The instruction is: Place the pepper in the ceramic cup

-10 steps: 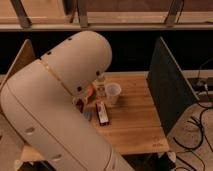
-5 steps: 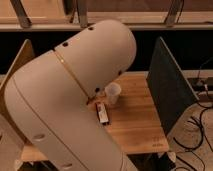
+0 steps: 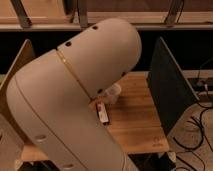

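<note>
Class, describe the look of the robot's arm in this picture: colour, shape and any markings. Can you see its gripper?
The arm is a bulky, smooth cream-white shell in rounded segments, joined at a thin brass-coloured seam, with small dark round holes dotted along it. The gripper is hidden behind the arm, toward the wooden table.

1. Arm (image 3: 75,100): cream, with a thin tan seam line.
2. Ceramic cup (image 3: 113,93): whitish.
3. Table (image 3: 135,125): light wood grain.
4. Right panel (image 3: 167,92): dark grey.
5. Small packet (image 3: 102,111) near the cup: possibly red and white.
</note>
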`<state>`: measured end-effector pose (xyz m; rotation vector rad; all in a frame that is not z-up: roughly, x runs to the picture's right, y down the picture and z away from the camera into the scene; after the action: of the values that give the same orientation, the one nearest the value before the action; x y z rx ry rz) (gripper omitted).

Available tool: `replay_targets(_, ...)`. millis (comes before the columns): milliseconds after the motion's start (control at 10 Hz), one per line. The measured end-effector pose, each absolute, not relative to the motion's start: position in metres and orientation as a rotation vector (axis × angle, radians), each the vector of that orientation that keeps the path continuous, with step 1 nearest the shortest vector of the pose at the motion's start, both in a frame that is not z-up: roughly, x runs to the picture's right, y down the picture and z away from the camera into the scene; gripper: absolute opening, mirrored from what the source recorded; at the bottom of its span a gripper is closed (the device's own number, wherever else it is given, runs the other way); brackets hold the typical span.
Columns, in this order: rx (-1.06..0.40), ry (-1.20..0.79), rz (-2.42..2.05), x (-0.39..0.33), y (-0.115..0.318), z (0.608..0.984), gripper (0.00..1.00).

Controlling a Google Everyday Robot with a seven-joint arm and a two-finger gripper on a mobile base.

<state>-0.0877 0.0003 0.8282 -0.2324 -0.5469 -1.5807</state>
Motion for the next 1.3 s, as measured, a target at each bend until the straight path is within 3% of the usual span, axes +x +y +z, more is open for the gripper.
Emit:
replay_targets(700, -0.202, -0.276, -1.579, -0.035, -0.076, 0.85, 0.2)
replay_targets(1300, -0.147, -0.143, -1.481, 0.007, -0.111, 0.819, 0.2)
